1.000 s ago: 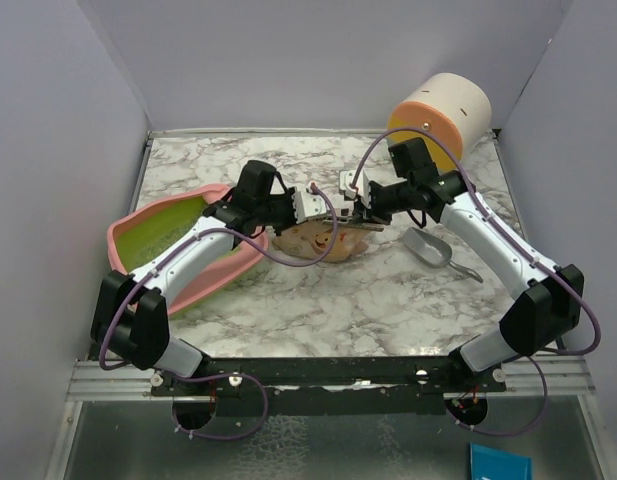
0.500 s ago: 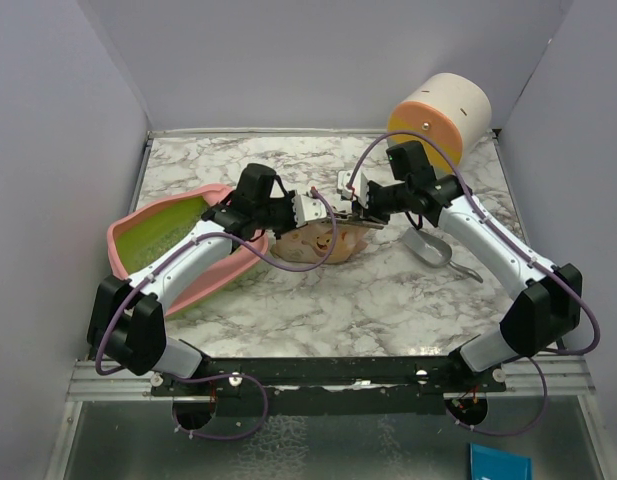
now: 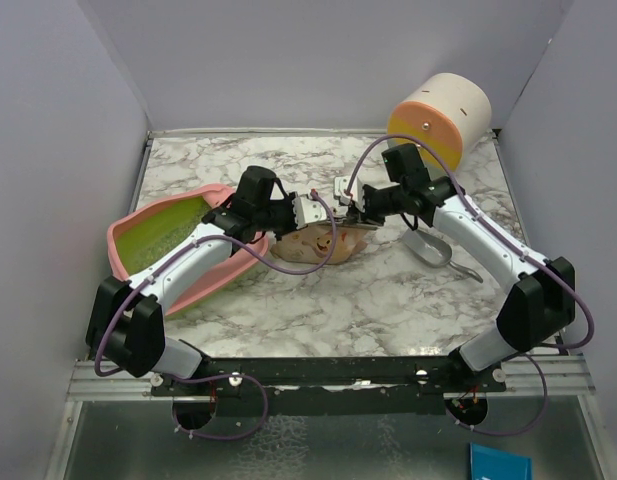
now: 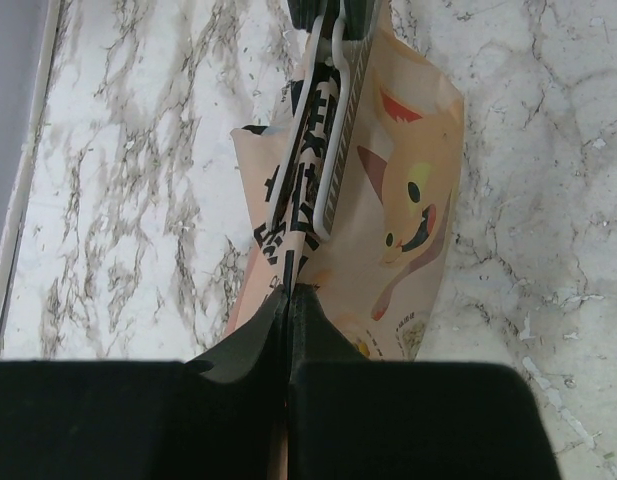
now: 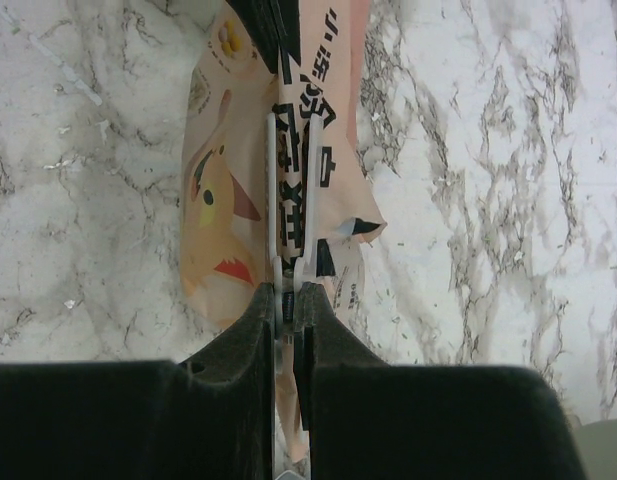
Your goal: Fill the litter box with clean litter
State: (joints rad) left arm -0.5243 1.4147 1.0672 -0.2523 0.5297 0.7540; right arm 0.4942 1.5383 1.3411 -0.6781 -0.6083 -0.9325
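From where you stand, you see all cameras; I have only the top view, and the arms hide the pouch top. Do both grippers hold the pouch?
Observer: The left wrist view shows the left gripper shut on the pouch edge.
Operator: And the right one?
Observer: The right gripper is shut on a white clip that runs along the pouch top.
Operator: Is the clip off?
Observer: No, it sits on the pouch, across the black letters.
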